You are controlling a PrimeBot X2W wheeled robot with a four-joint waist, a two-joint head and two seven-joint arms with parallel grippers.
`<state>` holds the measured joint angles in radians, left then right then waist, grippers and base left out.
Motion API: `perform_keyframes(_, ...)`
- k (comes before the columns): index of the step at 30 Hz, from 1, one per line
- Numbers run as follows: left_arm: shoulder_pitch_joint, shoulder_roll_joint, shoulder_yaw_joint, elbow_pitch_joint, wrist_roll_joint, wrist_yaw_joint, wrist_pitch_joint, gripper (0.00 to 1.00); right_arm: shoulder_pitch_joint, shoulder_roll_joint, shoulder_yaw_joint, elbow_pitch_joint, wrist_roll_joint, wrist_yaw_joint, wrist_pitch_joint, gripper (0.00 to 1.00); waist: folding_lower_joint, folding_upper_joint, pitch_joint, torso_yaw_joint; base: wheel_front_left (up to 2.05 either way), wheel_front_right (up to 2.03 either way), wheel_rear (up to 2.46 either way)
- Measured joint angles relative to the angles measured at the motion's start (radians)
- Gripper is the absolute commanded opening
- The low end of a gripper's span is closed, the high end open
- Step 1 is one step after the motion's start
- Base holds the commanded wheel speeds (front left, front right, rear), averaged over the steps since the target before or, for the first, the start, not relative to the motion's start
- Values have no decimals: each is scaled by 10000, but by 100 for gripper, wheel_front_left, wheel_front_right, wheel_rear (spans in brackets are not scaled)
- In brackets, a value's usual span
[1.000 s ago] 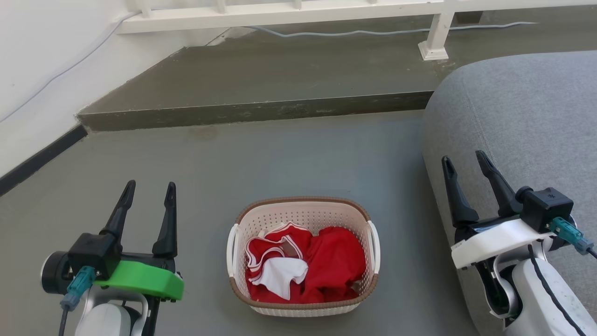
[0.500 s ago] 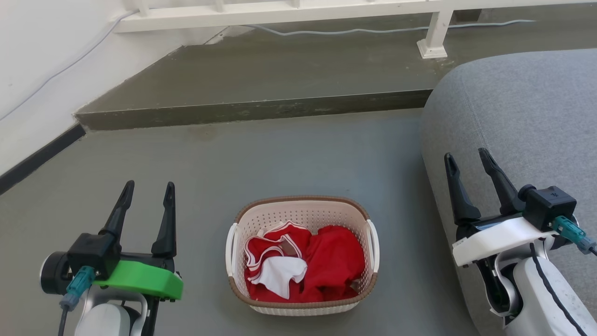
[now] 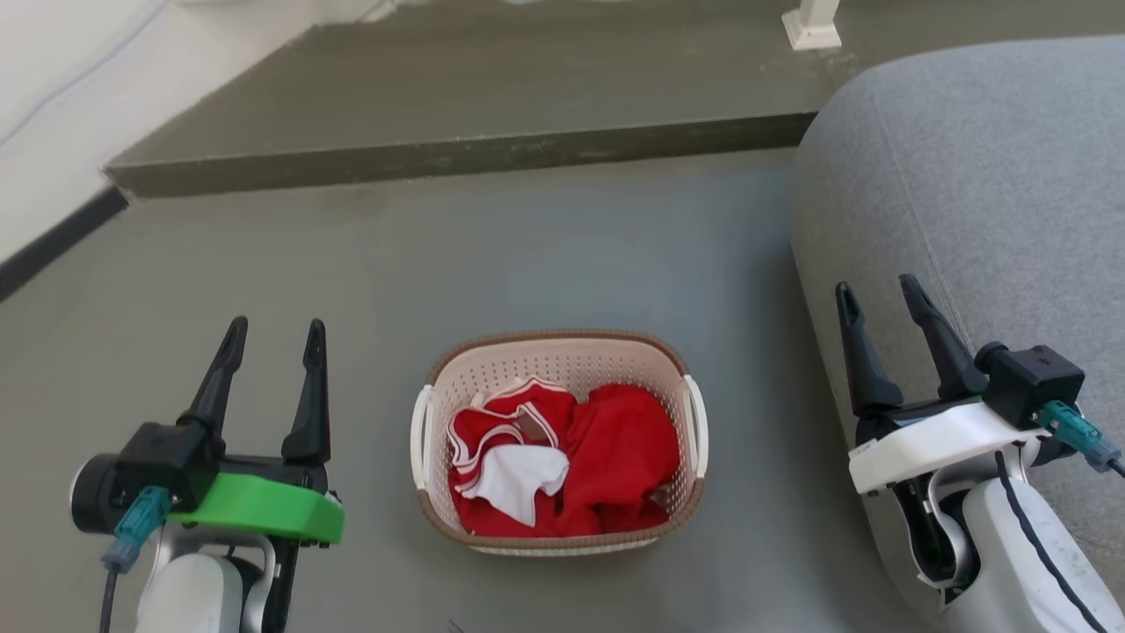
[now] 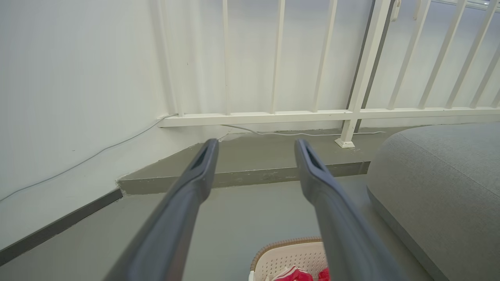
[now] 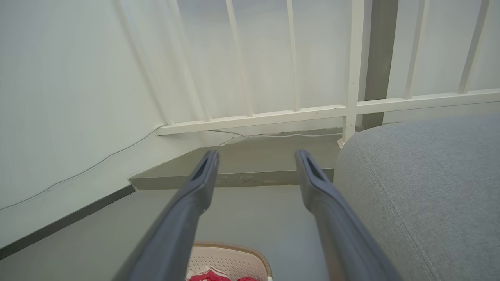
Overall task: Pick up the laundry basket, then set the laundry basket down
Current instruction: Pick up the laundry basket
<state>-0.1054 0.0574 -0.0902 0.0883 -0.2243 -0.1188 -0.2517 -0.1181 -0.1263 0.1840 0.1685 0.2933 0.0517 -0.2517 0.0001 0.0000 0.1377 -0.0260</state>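
Sitting on the grey floor (image 3: pixel 527 255), the laundry basket (image 3: pixel 562 374) waits untouched between left gripper (image 3: pixel 275 325) and right gripper (image 3: pixel 875 286), both spread wide, empty. Risk: lifting by one loop handle (image 3: pixel 694 422) could tip out the red clothes (image 3: pixel 624 457).

Head camera has tipped down, so the whole head view slid up-frame, mostly in the last 0.5 s. The concrete step (image 3: pixel 457 158) edge is higher in frame and the white railing post foot (image 3: pixel 810 32) is now at the top edge. The laundry basket (image 3: pixel 562 335) shows higher and slightly left versus 1 s ago, which is camera shift, not a move on the floor. The left gripper (image 3: pixel 275 327) and right gripper (image 3: pixel 875 288) show only a bit higher, so their fingertips now sit nearer level with the basket's far rim.
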Motion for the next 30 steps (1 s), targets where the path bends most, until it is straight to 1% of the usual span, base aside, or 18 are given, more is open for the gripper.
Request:
perform_keyframes(11, -648, -25, -69, 151, -12, -13, 0, 100, -622, 134, -128, 426, 4, 4, 0, 100, 0, 0, 1083, -85, 0, 0, 0)
perform_keyframes(17, -1139, -25, -31, 621, -138, -44, -2, 100, -1129, 324, -265, 742, 67, 6, -2, 100, 0, 0, 1825, -96, 0, 0, 0)
perform_keyframes(26, -2076, 25, 35, 1383, -268, -54, -2, 100, -2004, 385, -288, 1797, 153, 10, -2, 100, 0, 0, 2960, -99, 0, 0, 0)
perform_keyframes(30, -2479, 84, -35, 1848, -330, -56, -2, 100, -2376, 401, -184, 2387, 151, 100, -2, 100, 0, 0, 3442, -90, 0, 0, 0)
